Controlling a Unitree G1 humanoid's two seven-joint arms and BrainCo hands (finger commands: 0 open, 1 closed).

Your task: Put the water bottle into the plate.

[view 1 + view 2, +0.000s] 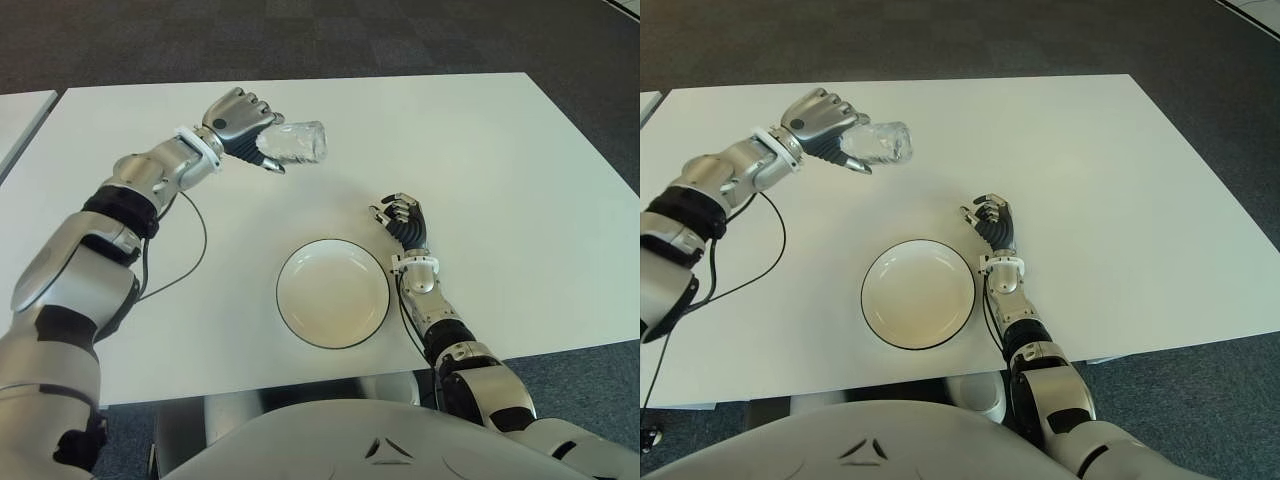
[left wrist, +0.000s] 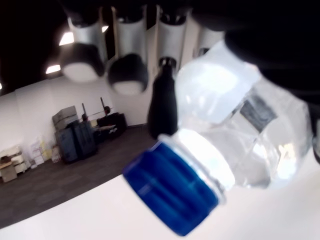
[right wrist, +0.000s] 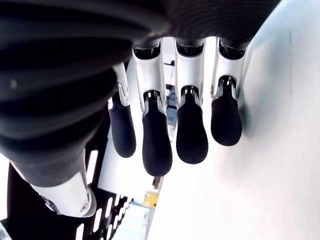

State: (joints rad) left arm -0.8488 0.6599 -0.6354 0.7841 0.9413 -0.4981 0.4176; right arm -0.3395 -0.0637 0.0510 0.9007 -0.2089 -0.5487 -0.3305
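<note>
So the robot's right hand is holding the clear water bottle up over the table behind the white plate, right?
Not quite: the left hand holds the water bottle, as the left eye view shows. The right hand holds nothing, beside the plate on its right. The rest is correct.

Clear bottle (image 1: 297,142) (blue cap (image 2: 170,189)); white plate (image 1: 300,322), dark rim.

Your two eye views look down from the head at the same white table (image 1: 500,180), slightly offset. Each wrist camera sits close behind its own fingers; the left one seems to face the room beyond.
</note>
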